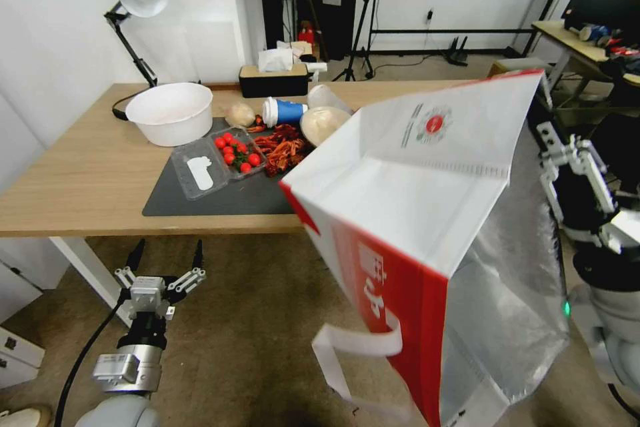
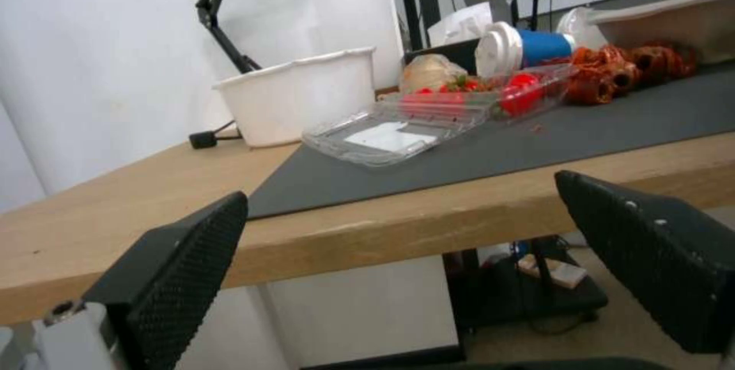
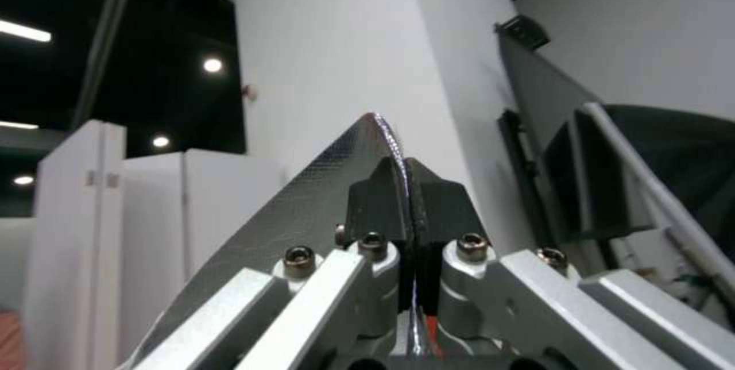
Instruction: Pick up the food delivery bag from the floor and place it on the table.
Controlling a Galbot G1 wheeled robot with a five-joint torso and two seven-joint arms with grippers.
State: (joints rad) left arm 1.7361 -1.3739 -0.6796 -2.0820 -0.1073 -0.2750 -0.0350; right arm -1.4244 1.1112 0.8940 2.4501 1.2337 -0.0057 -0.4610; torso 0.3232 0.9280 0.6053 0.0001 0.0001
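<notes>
Jaws of your right gripper [image 3: 410,186] pinch the foil-lined rim of the boxy white-and-red delivery bag [image 1: 427,227], hanging tilted off the floor; next, carry it over the light-wood table [image 1: 80,180]. Left gripper [image 1: 167,257] idles, spread wide.

The food delivery bag [image 1: 427,213] hangs tilted in the air at my right, clear of the floor [image 1: 253,340]: a big boxy white bag with a red side, silver foil lining showing at its open mouth, a small round red logo on the white panel and a white strap handle dangling below. Its upper corner leans over the near right end of the surface [image 1: 93,173], a long light-wood top on white legs carrying a dark grey mat. My right end effector [image 3: 410,192] pinches the bag's thin foil-lined edge between closed fingers.
</notes>
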